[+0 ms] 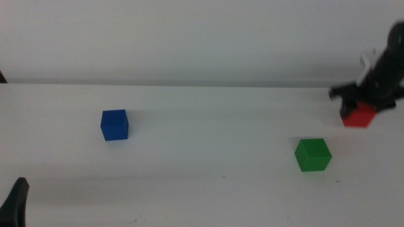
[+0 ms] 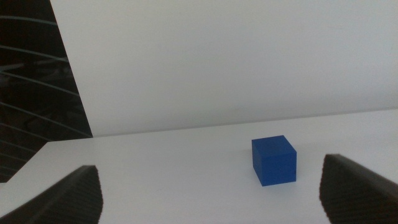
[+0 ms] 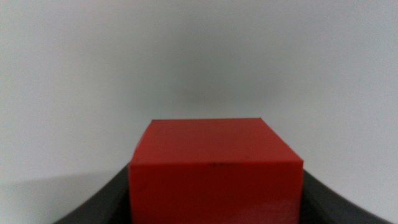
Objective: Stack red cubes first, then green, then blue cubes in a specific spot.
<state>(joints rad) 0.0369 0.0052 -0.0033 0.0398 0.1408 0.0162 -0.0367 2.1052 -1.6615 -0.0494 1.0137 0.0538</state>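
the small solid bright-red cube (image 1: 360, 116) sits at the far right of the white tabletop (image 1: 208, 183), under the tip of the right gripper (image 1: 361, 101), whose dark arm comes in from the right edge. in the right wrist view the red cube (image 3: 216, 171) fills the space between the two dark jaws, its flat matte front face square to the camera and its top face slightly lighter; the jaws press close on both sides of it, so the right gripper (image 3: 216, 205) is closed around the cube. whether the cube rests on the table or is just off it cannot be told, as that part of the middle view is blurred.

the small solid bright-green cube (image 1: 313, 154) stands on the table near the red one, nearer the camera and a little to its left, apart from it. its faces are plain and matte, with a lighter top.

the small solid deep-blue cube (image 1: 115, 124) stands alone on the left half of the table, well apart from the other two. in the left wrist view the blue cube (image 2: 274, 160) lies ahead of the left gripper (image 2: 211, 196), whose textured dark jaws are spread wide and hold nothing. in the middle view the left gripper (image 1: 15, 202) shows only as a dark tip at the bottom left corner.
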